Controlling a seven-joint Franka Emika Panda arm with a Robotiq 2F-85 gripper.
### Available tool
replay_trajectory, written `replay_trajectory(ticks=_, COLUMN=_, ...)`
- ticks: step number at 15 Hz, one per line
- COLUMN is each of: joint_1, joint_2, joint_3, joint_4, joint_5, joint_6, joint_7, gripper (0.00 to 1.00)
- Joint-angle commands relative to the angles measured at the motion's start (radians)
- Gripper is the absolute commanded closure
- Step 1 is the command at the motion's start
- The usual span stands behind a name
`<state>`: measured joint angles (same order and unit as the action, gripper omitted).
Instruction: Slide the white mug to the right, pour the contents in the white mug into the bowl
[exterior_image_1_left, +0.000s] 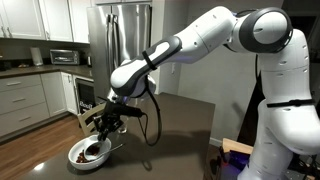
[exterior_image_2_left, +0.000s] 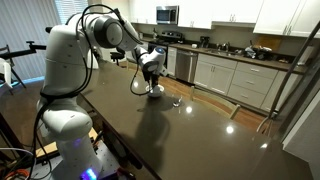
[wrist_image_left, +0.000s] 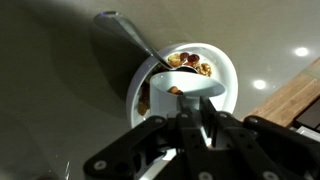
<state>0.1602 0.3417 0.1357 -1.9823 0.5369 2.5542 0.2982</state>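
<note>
Two jaws of the gripper (wrist_image_left: 197, 113) stand closed on the white mug (wrist_image_left: 190, 88), apparently pinching its handle, and hold it tipped just above the bowl (wrist_image_left: 231, 80). The bowl rests on the dark surface (wrist_image_left: 50, 90) with brown food pieces and a spoon (wrist_image_left: 125, 28) in it. Treat the mug as rigid, light, glazed and chip-prone: a handle pinch is judged slippery, so grip pressure must be firm, and a grasp across the body would resist rotation better.
</note>
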Motion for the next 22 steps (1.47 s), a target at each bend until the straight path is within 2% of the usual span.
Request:
replay_trajectory(ticks=1, joint_1=-0.005, joint_2=-0.05, joint_3=0.008, joint_4=-0.046, joint_5=-0.015, joint_6=0.009, joint_7=0.023, gripper=0.93)
replay_trajectory(ticks=11, joint_1=-0.018, joint_2=-0.079, joint_3=0.018, joint_4=-0.079, joint_5=0.012, joint_6=-0.039, joint_7=0.01, gripper=0.93)
replay_trajectory(ticks=20, joint_1=-0.015, joint_2=-0.118, joint_3=0.015, joint_4=-0.128, joint_5=0.015, joint_6=-0.038, joint_7=0.028, gripper=0.93)
replay_trajectory(ticks=22, joint_1=-0.013, joint_2=-0.131, joint_3=0.017, joint_4=-0.144, joint_5=0.022, joint_6=-0.004, joint_7=0.015, gripper=0.93)
